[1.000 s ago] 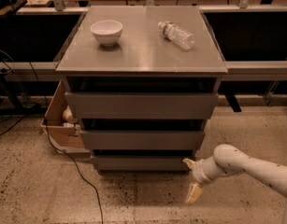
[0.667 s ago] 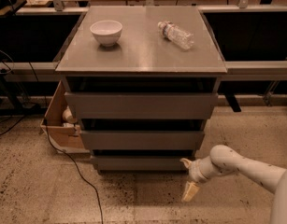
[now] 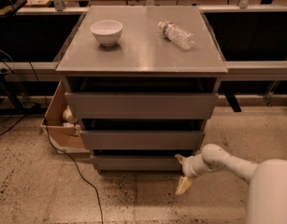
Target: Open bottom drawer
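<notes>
The bottom drawer [image 3: 138, 162] is the lowest of three matte grey fronts on a grey cabinet, closed, just above the floor. My gripper [image 3: 181, 173] reaches in from the lower right on a white arm [image 3: 227, 162]. Its fingers are spread. The upper finger [image 3: 179, 158] is in front of the right end of the bottom drawer front. The lower finger [image 3: 182, 185] hangs below it over the floor. The gripper holds nothing.
The middle drawer front [image 3: 142, 140] and top drawer front [image 3: 141, 105] are above. A white bowl [image 3: 106, 32] and a lying plastic bottle [image 3: 176, 35] rest on the cabinet top [image 3: 138, 55]. A cardboard box [image 3: 59, 125] and a black cable [image 3: 73, 167] lie to the left on speckled floor.
My gripper has moved left toward the right end of the bottom drawer front. The drawers have not moved.
</notes>
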You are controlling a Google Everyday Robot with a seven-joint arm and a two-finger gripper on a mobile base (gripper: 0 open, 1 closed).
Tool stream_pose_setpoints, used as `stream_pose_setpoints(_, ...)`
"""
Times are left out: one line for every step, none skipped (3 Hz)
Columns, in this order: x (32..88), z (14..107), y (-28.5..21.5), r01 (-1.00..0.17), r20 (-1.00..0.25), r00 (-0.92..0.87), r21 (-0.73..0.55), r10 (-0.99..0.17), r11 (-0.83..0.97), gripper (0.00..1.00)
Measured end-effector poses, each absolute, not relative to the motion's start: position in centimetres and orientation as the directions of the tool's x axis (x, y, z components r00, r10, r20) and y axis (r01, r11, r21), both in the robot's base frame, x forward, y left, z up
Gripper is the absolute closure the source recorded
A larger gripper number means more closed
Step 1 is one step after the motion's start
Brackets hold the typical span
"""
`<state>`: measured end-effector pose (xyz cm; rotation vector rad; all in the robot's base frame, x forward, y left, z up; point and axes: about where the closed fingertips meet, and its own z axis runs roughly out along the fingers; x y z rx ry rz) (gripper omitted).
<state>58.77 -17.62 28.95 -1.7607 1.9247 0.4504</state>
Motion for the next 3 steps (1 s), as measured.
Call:
stream_pose_setpoints(61.1,27.2,-17.2,-0.983,-0.554,-0.034,-0.13,-0.832,0.127,0.0)
stream_pose_setpoints(63.9,25.0,-16.1,-0.965,-0.543,-0.058,-0.184,-0.837,0.186,0.0)
stream_pose_setpoints(65.7,23.7,-15.8,-0.946,-0.529,-0.087,-0.222,-0.844,0.236,0.0)
